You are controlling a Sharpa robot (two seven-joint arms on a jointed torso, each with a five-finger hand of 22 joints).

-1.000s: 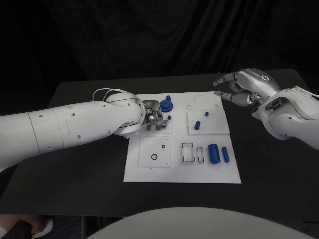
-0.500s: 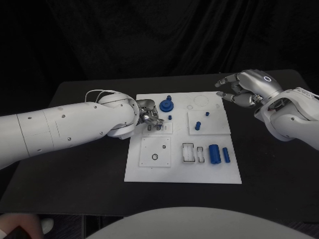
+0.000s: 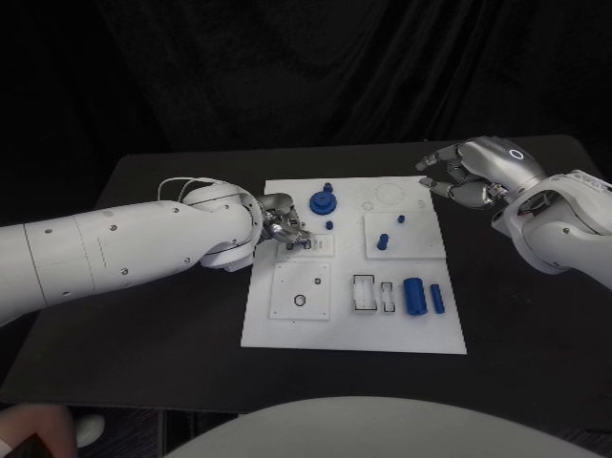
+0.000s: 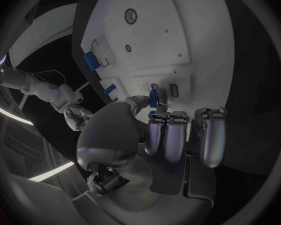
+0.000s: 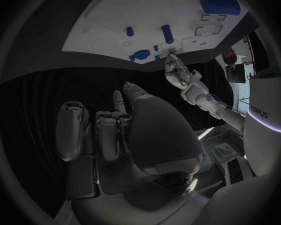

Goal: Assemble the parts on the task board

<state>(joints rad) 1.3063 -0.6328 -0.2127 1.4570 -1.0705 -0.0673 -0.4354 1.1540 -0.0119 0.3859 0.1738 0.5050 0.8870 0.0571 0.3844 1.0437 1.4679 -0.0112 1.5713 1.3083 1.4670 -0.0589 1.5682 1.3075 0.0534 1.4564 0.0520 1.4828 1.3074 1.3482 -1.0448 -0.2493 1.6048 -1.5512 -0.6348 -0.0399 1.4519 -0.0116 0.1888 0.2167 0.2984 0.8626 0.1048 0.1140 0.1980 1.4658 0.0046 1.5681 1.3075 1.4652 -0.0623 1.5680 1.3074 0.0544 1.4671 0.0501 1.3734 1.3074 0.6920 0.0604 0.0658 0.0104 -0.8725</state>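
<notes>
Head view: the white task board (image 3: 354,334) lies in the middle of the black table (image 3: 155,324), its assembly judged only partly done. A blue gear-like part (image 3: 324,202) and a short peg (image 3: 329,225) stand near the far edge, and two more pegs (image 3: 382,242) rise from a raised panel, while a blue cylinder (image 3: 413,296) and a slimmer bar (image 3: 435,299) lie loose toward the near right, apparently waiting for their slots. The left hand (image 3: 286,229) hovers over the board's left panel; the right hand (image 3: 460,178) hovers beyond the board's far right corner, fingers curled and holding nothing.

Left wrist view: the left hand (image 4: 154,135) pinches a small blue part (image 4: 153,98) between thumb and fingertip above the board (image 4: 197,30), seemingly about to seat it.

Right wrist view: the right hand (image 5: 125,130) hangs half-open and empty over the bare table, well apart from the board (image 5: 115,15)
</notes>
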